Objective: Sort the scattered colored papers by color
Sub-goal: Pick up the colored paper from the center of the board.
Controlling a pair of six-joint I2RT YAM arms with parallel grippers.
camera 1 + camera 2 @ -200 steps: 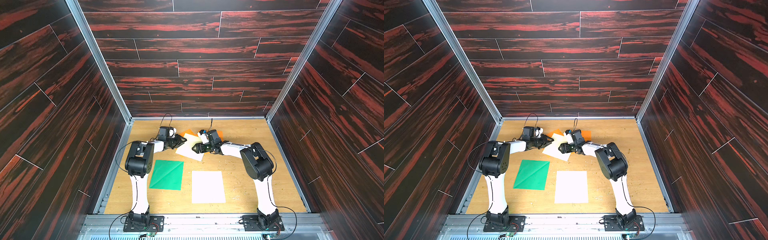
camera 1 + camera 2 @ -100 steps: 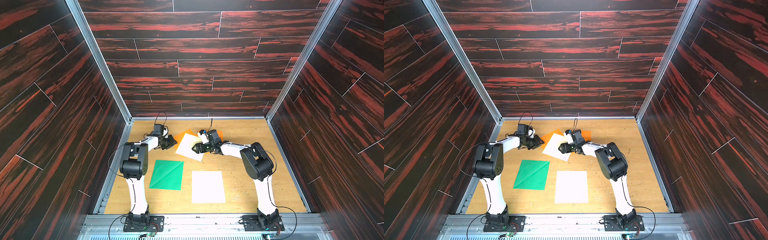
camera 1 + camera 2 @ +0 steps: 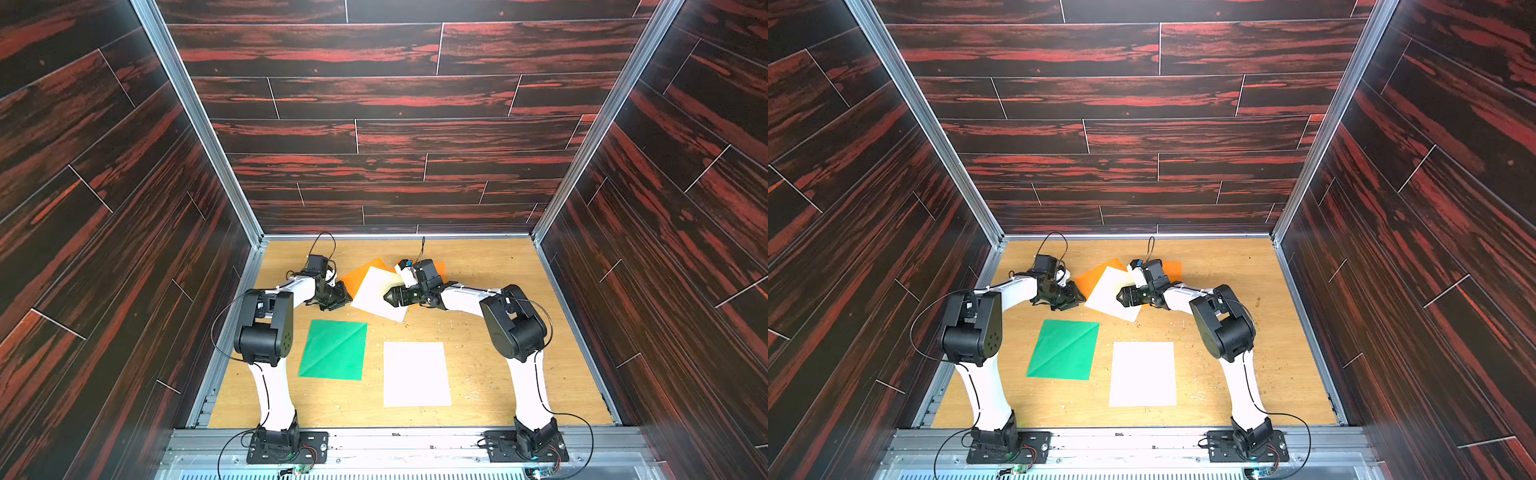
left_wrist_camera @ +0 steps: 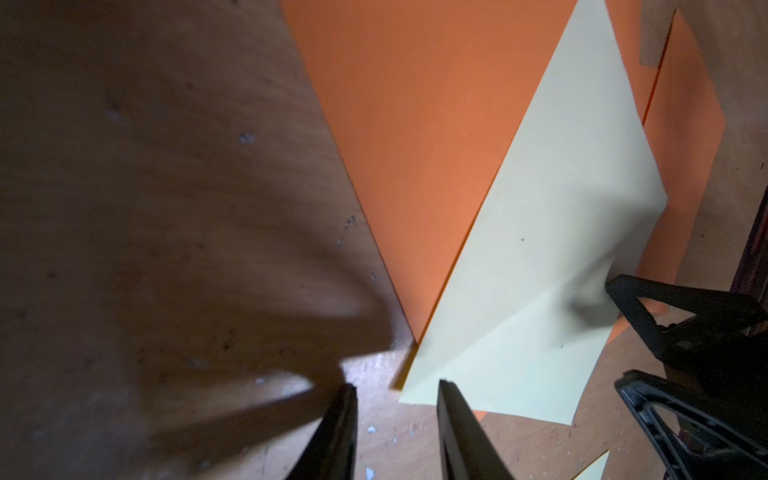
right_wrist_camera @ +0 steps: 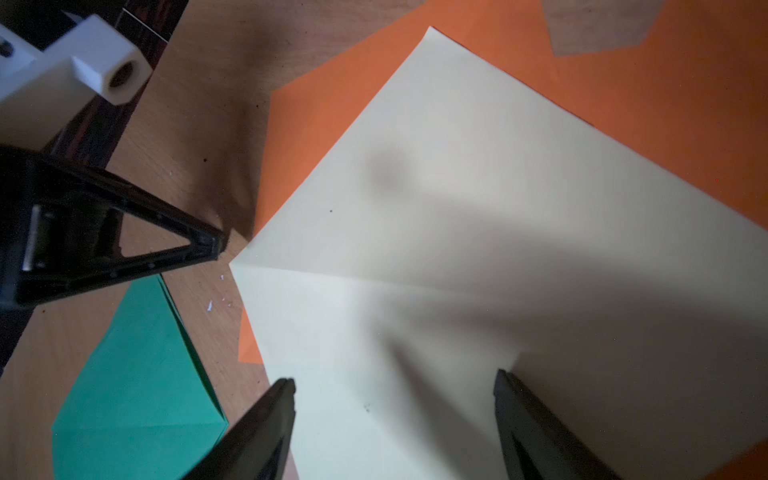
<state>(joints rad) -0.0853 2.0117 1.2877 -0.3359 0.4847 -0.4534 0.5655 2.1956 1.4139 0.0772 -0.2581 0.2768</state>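
Reaching inward in both top views, the two arms come close to each other a little below the middle of the frame, over the far part of the bench [image 3: 498, 374]. The left claw [image 3: 344, 297] stops just left of a tilted cream sheet [image 3: 374, 291]. The right claw [image 3: 386, 297] points at it from the right, tips over that sheet's right part. One orange sheet [image 3: 356, 275] peeks out at the cream sheet's upper left, and a second orange sheet [image 3: 441, 268] shows behind the right wrist. Lower in the frame, well apart from both claws, a green sheet [image 3: 334, 349] with a diagonal crease lies flat left of centre. A white sheet [image 3: 415, 374] lies just right of it, not touching.

In the left wrist view the left claw [image 4: 397, 385] stands partly open — a narrow gap with bare bench between its fingers, clamping nothing. One fingertip overlaps the nearest corner of the cream sheet [image 4: 540, 249], which lies on the orange sheet [image 4: 415, 124]. The right claw [image 4: 614, 332] stands at the cream sheet's far edge, where the paper bows; whether it presses there I cannot tell.

In the right wrist view the right claw [image 5: 395, 378] gapes wide over the creased cream sheet [image 5: 457, 228], gripping nothing. The orange sheet [image 5: 644, 104] shows beyond it and the green sheet [image 5: 137, 374] lies beside it, apart. One of the left claw's fingers [image 5: 203, 245] points at the cream corner — just short of it.
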